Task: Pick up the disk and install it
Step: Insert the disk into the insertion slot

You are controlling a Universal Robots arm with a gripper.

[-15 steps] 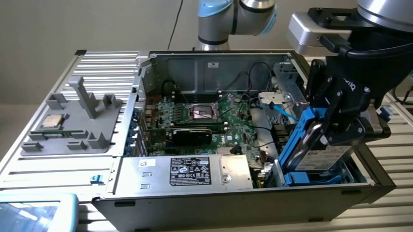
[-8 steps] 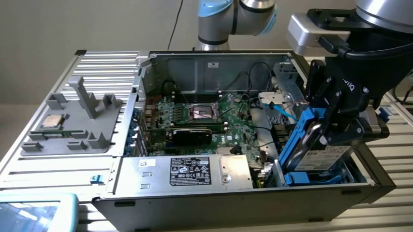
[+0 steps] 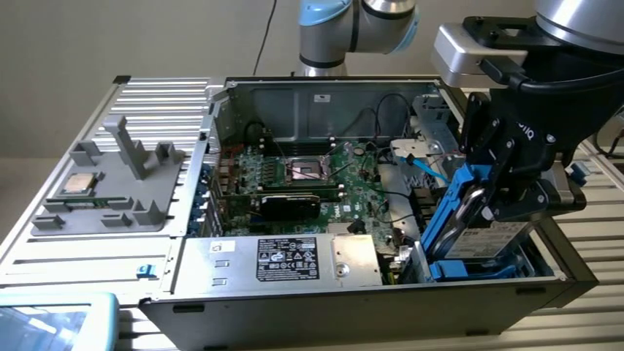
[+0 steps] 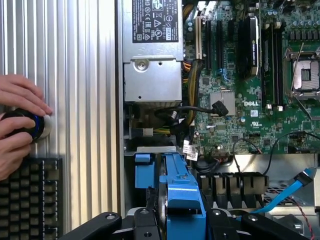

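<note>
Already picked up, the disk (image 3: 451,219) is clamped in the jaws of the gripper (image 3: 499,196). It stands tilted inside the open case (image 3: 322,311), seemingly not yet seated.

I count from my station: one arm (image 3: 326,29), one hand (image 4: 180,222), one disk (image 3: 483,238), one computer case (image 3: 322,110), one power supply (image 3: 292,259), one motherboard (image 3: 361,190), one processor chip (image 3: 78,184), one grey tray (image 3: 117,212), one blue cable (image 3: 429,172), one keyboard (image 4: 25,200), one knob (image 4: 36,127), two person's hands (image 4: 20,95).

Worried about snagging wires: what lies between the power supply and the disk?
A bundle of yellow and black cables runs between the power supply and the disk; the wrist view shows it.
</note>
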